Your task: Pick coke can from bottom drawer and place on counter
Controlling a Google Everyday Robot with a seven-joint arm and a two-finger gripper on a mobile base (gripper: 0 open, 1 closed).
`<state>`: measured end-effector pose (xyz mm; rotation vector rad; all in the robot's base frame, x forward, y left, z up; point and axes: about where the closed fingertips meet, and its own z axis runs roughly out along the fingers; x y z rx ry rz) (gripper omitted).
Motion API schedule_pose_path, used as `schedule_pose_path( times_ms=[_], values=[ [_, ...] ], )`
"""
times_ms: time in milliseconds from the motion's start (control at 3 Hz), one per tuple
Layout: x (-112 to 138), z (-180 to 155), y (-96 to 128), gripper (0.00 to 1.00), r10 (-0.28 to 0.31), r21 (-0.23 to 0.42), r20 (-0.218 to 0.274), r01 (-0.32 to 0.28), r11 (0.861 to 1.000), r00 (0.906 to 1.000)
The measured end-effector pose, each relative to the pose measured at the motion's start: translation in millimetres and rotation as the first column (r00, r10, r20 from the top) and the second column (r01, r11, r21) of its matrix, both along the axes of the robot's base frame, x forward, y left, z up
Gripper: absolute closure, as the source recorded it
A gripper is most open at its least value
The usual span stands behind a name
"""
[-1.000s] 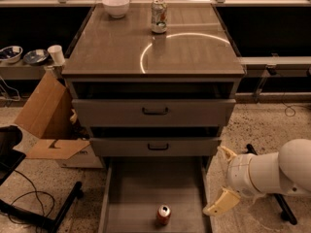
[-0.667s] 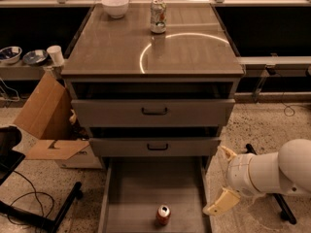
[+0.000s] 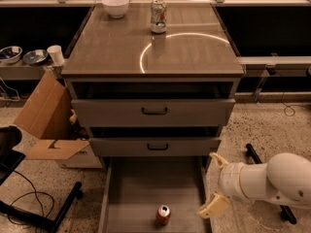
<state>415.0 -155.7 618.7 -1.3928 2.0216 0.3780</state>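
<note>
The coke can [image 3: 163, 214], red-orange with a silver top, stands upright on the floor of the pulled-out bottom drawer [image 3: 131, 193], near its front edge. My gripper [image 3: 215, 184] is to the right of the can, over the drawer's right wall, with its two pale fingers spread apart and nothing between them. The white arm reaches in from the lower right. The counter [image 3: 112, 52] is the cabinet's glossy top with a bright ring reflection.
A silver-white can [image 3: 158, 16] and a white bowl [image 3: 115, 6] stand at the back of the counter. Two upper drawers [image 3: 154, 111] with black handles are slightly open. A cardboard box [image 3: 46, 123] sits left of the cabinet. A side shelf [image 3: 24, 69] holds bowls and a cup.
</note>
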Motion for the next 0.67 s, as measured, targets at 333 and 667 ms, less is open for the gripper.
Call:
schedule_pose_path(
  times_ms=[333, 667],
  values=[
    [33, -59, 2, 0.0, 0.03, 0.081, 0.127, -0.041, 0.996, 0.9914],
    [54, -105, 2, 0.0, 0.066, 0.132, 0.195, -0.092, 0.987, 0.9786]
  ],
)
